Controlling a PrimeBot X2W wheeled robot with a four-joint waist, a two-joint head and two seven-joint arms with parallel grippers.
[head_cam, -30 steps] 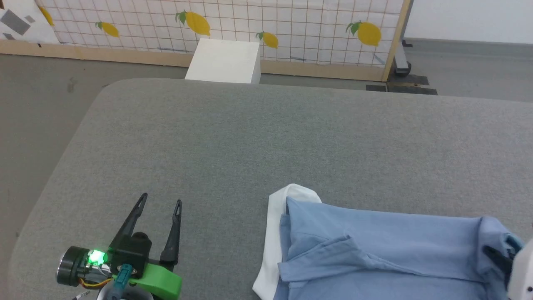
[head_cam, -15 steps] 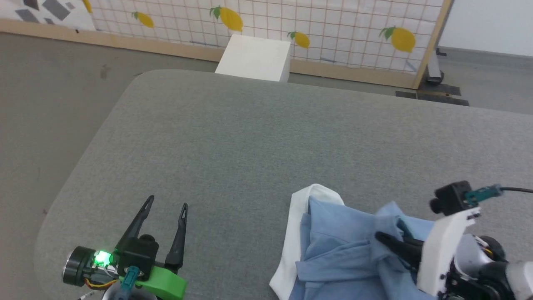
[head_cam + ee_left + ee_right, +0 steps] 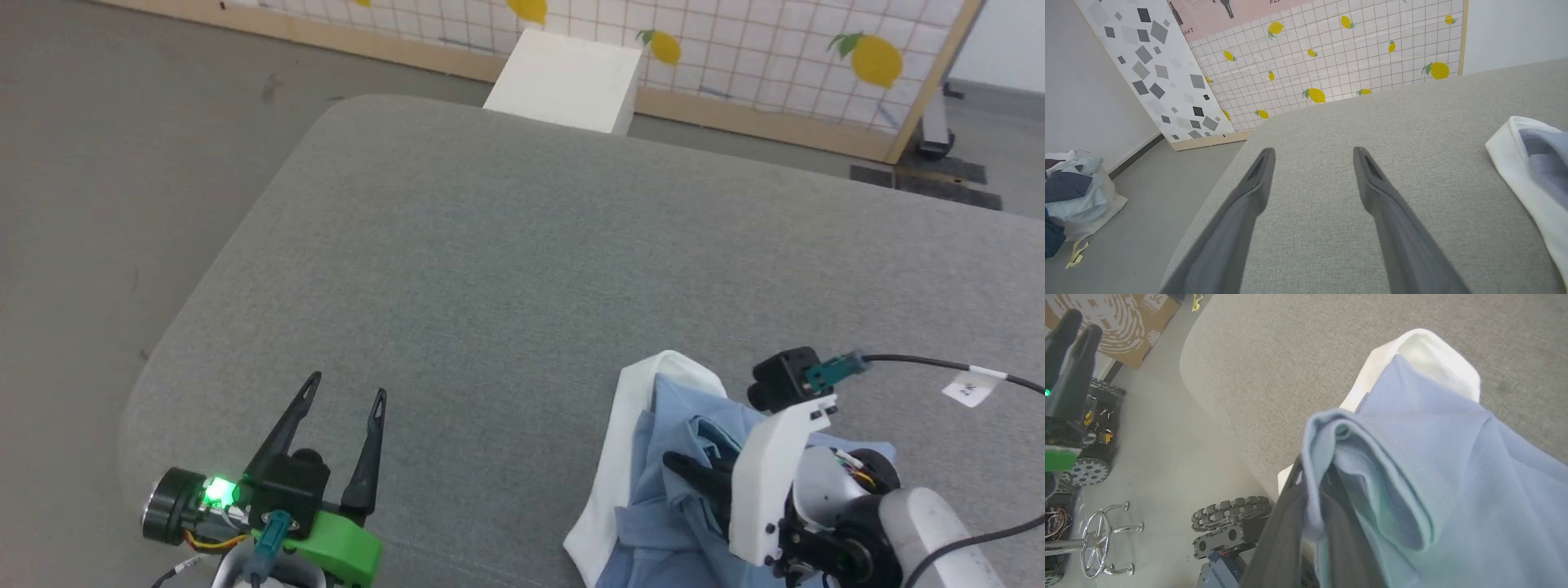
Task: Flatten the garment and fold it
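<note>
Shirt point(image 3: 669, 416) fabric sits bunched at the near right edge of the grey padded table point(image 3: 522, 261), its white collar band on the left side of the heap. A second ago it lay stretched out to the right, but the right gripper point(image 3: 694, 475), clamped shut on a fold of the blue cloth, has since dragged that far end across toward the collar. This reads as a fold being brought over, though the cloth looks rumpled and will likely need smoothing. The left gripper point(image 3: 347, 388) still waits wide open and empty, well apart.
</note>
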